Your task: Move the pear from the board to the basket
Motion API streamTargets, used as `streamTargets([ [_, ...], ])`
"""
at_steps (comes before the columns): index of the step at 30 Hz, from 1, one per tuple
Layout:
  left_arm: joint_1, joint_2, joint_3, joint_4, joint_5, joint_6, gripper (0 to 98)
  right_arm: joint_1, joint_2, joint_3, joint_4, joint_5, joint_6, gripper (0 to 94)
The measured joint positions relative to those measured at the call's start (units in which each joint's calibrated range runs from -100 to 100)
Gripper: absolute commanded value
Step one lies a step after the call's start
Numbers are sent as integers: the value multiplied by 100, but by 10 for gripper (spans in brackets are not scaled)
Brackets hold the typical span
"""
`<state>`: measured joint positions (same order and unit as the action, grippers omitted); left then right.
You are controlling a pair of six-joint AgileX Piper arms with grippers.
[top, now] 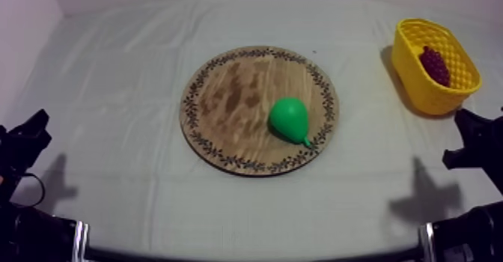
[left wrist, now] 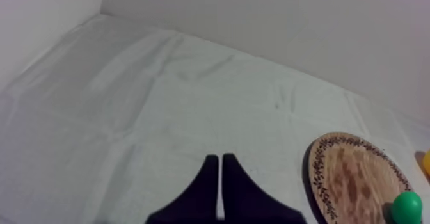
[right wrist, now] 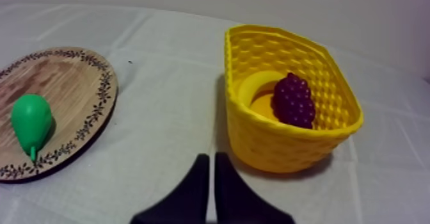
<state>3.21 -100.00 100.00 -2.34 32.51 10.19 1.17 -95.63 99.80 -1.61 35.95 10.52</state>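
Note:
A green pear (top: 289, 117) lies on its side on the right part of the round wooden board (top: 232, 100), stem toward the front. The yellow basket (top: 416, 78) stands at the far right with a bunch of purple grapes (top: 435, 64) inside. My left gripper (top: 36, 124) rests low at the left edge, well away from the board; its fingers (left wrist: 208, 182) lie together as a narrow wedge over bare cloth. My right gripper (top: 465, 124) sits just in front of the basket (right wrist: 281, 146), also shut with nothing in it (right wrist: 211, 175). The pear (right wrist: 31, 121) lies on the board (right wrist: 64, 79) beside it.
Wrinkled grey-white cloth (top: 135, 78) covers the table, with walls at the back and left. In the right wrist view a yellow curved shape (right wrist: 254, 86) lies under the grapes (right wrist: 293, 100) in the basket; I cannot tell what it is.

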Motion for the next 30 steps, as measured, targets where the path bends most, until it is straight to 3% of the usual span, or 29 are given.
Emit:
streamTargets([
  [18, 0, 0, 0, 0, 0, 0, 1, 0, 0, 0, 0, 0, 77, 6],
  [24, 0, 0, 0, 0, 0, 0, 1, -34, 79, -183, -208, -185, 462, 6],
  [30, 0, 0, 0, 0, 0, 0, 1, -283, 696, -1238, -305, 454, 865, 7],
])
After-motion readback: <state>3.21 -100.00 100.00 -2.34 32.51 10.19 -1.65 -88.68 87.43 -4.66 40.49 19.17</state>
